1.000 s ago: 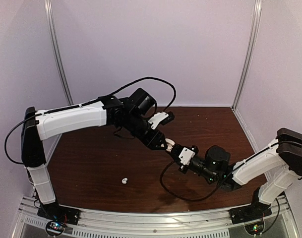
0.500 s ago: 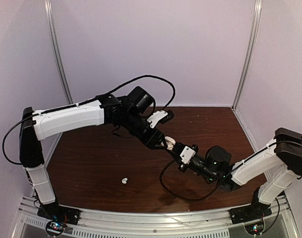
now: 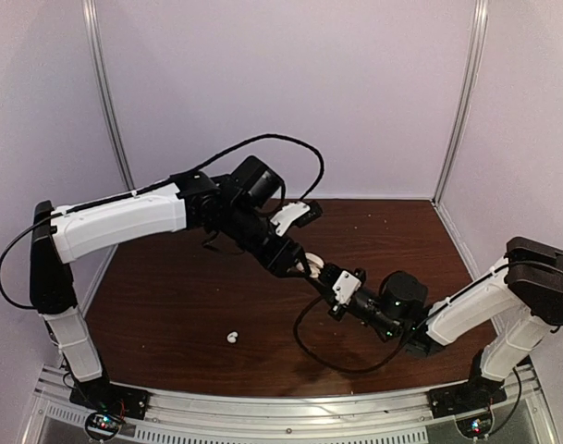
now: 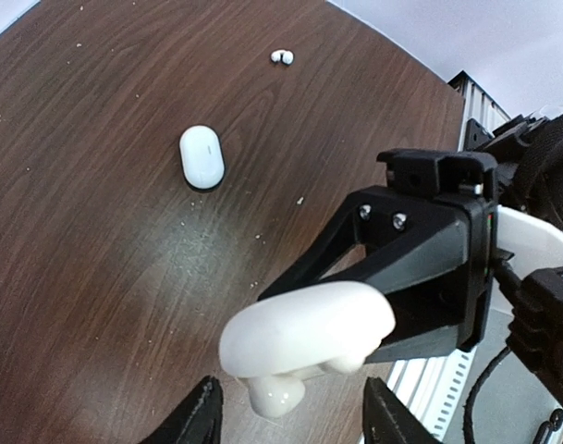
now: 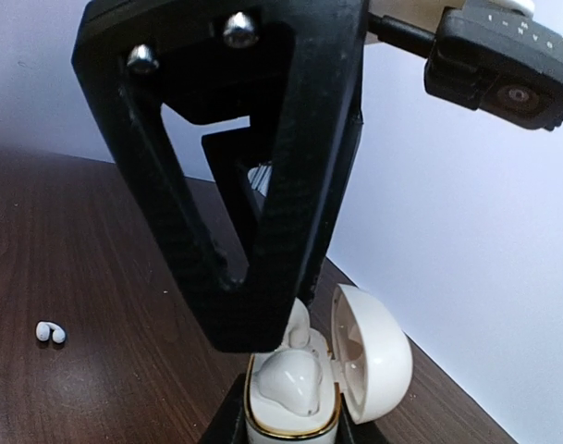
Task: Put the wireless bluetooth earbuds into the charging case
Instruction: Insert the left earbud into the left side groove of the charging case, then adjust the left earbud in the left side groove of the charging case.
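My right gripper [image 3: 331, 278] [image 5: 290, 433] is shut on the open white charging case [image 5: 292, 416], whose lid [image 5: 373, 356] is tipped to the right. One white earbud [image 5: 286, 381] lies in the front seat. A second earbud [image 5: 299, 322] sits behind it, right under the tip of my left gripper [image 5: 263, 335]. My left gripper [image 3: 307, 267] [image 4: 290, 393] is open, its fingers on either side of the case [image 4: 304, 328] without touching it. A loose earbud [image 3: 232, 338] [image 4: 282, 56] [image 5: 50, 331] lies on the table.
A second, closed white case [image 4: 201, 157] lies on the brown table [image 3: 170, 305]; the top view does not show it. A black cable [image 3: 304, 342] loops over the table by the right arm. Pale walls stand on three sides.
My right gripper has held the case about where it was. The left arm has shifted a little to the left. The loose earbud has not moved.
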### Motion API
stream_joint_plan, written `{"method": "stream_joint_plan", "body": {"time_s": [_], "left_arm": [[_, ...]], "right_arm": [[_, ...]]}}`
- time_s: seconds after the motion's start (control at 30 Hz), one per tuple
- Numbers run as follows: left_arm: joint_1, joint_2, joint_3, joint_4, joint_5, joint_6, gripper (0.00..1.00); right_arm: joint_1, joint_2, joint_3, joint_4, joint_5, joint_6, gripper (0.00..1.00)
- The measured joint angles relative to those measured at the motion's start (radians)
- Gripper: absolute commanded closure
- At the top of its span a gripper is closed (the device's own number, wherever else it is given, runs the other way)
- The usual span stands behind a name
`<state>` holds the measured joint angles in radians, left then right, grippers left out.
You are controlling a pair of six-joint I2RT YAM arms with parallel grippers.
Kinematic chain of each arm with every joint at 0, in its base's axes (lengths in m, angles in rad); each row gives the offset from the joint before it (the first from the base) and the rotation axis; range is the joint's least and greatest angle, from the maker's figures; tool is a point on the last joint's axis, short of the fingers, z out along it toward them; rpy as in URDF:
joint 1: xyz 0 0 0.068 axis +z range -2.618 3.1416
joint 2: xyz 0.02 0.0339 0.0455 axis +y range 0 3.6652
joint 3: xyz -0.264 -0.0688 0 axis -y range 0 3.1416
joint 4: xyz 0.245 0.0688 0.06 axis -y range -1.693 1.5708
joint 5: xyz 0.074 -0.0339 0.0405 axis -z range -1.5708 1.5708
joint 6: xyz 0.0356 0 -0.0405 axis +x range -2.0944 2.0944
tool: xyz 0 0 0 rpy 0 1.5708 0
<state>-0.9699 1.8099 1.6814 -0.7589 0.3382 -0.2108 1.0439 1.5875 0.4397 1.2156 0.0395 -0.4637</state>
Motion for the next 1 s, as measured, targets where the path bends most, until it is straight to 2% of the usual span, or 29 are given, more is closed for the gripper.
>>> {"method": "stream_joint_plan", "body": {"time_s": [0.13,0.37,0.47,0.5,0.53,0.8,1.0], "left_arm": [[0.000,-0.037,0.000,0.000,-0.019,0.008,0.45],[0.000,-0.147,-0.034,0.047,-0.063,0.038,0.32],[0.000,-0.203,-0.079,0.108,-0.091,0.049,0.16],[0.000,-0.227,-0.106,0.136,-0.103,0.050,0.05],[0.000,-0.255,-0.141,0.166,-0.117,0.055,0.03],[0.000,-0.568,-0.560,0.535,-0.182,0.072,0.02],[0.000,-0.648,-0.660,0.711,-0.175,0.109,0.02]], "right_arm": [[-0.002,0.002,0.000,0.001,-0.011,0.010,1.00],[-0.015,0.002,0.000,0.000,-0.060,0.053,1.00],[-0.023,-0.012,-0.002,-0.008,-0.097,0.078,1.00],[-0.027,-0.023,-0.004,-0.010,-0.114,0.088,1.00],[-0.031,-0.036,-0.006,-0.011,-0.131,0.099,1.00],[-0.065,-0.185,-0.022,-0.063,-0.317,0.208,1.00],[-0.078,-0.280,-0.021,-0.153,-0.462,0.281,1.00]]}}
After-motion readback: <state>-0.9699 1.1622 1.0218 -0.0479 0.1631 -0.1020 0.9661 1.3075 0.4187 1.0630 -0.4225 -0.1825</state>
